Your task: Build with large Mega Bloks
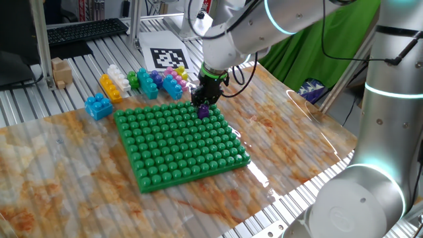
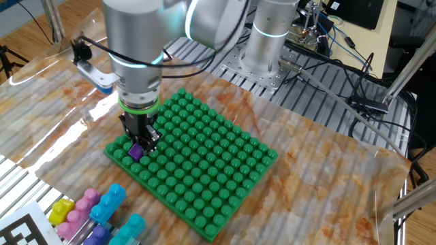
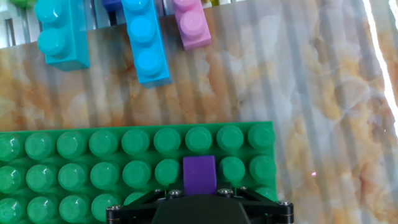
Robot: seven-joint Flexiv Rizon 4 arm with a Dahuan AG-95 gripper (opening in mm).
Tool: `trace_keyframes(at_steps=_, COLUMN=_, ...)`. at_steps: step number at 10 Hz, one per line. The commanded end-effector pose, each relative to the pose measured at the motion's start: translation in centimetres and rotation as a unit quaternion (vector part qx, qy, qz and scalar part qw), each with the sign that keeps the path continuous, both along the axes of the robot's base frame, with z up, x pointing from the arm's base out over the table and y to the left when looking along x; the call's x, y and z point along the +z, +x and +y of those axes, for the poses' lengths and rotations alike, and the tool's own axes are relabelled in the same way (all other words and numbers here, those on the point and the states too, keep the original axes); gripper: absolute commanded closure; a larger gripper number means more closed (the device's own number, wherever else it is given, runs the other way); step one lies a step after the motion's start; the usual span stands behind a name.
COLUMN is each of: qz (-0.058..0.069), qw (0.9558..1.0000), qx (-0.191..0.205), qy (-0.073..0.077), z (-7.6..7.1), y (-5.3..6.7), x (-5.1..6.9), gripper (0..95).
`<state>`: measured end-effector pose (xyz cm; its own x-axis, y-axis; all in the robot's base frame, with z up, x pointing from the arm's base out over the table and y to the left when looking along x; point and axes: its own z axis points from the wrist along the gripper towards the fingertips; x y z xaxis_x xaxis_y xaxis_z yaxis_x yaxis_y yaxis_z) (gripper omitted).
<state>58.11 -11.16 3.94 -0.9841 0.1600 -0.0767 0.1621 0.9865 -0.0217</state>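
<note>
A purple block is clamped in the gripper, seated on the studs at the green baseplate's corner nearest the loose bricks

Green studded baseplate on a table of marbled orange-brown and cream. Purple brick at the baseplate's far edge. Beyond that edge: blue brick, yellow brick, white brick, cyan brick, pink brick. Black-and-white marker sheet behind them.
</note>
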Motion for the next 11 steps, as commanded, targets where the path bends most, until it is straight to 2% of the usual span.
trace_keyframes(at_steps=1, qz=0.015, qw=0.9999, qx=0.003, qy=0.006, z=0.2, y=0.0, x=1.4, gripper=0.0)
trace_keyframes(at_steps=3, qz=0.017, qw=0.9998, qx=0.000, qy=0.008, z=0.2, y=0.0, x=1.7, gripper=0.0)
trace_keyframes(at_steps=5, qz=0.022, qw=0.9997, qx=0.003, qy=0.008, z=0.2, y=0.1, x=2.7, gripper=0.0)
trace_keyframes(at_steps=6, qz=0.022, qw=0.9997, qx=0.005, qy=0.010, z=0.2, y=0.2, x=3.3, gripper=19.0)
trace_keyframes(at_steps=7, qz=0.022, qw=0.9997, qx=0.010, qy=0.010, z=0.2, y=0.3, x=3.7, gripper=19.0)
trace_keyframes(at_steps=8, qz=0.020, qw=0.9995, qx=0.015, qy=0.017, z=0.0, y=0.8, x=4.3, gripper=38.0)
trace_keyframes(at_steps=9, qz=0.016, qw=0.9995, qx=0.022, qy=0.018, z=-0.1, y=1.7, x=4.7, gripper=57.0)
trace_keyframes(at_steps=11, qz=0.019, qw=0.9995, qx=0.015, qy=0.020, z=-0.1, y=3.8, x=5.8, gripper=57.0)
